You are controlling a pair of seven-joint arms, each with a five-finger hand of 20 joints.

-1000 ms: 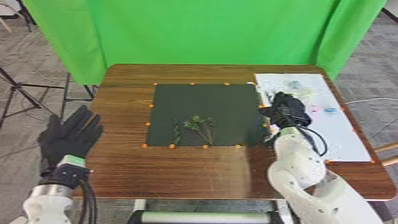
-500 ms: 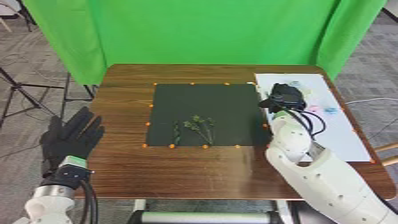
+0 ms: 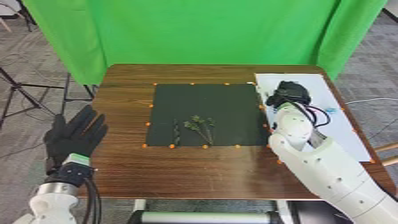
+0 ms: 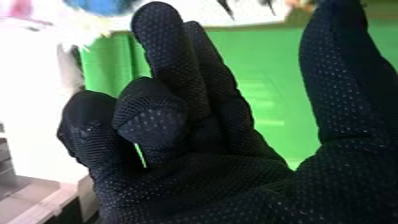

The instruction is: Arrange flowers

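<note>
Over the far part of the white board [image 3: 345,134], my right hand [image 3: 290,94] is in the head view. In the right wrist view that hand [image 4: 204,175] has its thumb spread wide, some fingers long and others loosely bent, and nothing between them. A blue flower [image 4: 99,5], a pale one [image 4: 75,31] and a pink one [image 4: 31,11] appear beyond the fingers. A blue bloom [image 3: 330,110] lies on the board. Green sprigs [image 3: 201,128] and a thin stem [image 3: 176,134] lie on the dark mat [image 3: 191,102]. My left hand [image 3: 73,136] is open, left of the table.
Orange dots mark the edges of the mat and the board. Brown tabletop [image 3: 209,175] lies in front of the mat. A green curtain [image 3: 218,35] hangs behind the table, and a tripod [image 3: 19,92] stands at the left.
My right hand has moved away from the near side, farther up the white board, and its forearm has swung with it. My left hand has shifted slightly to the right.
</note>
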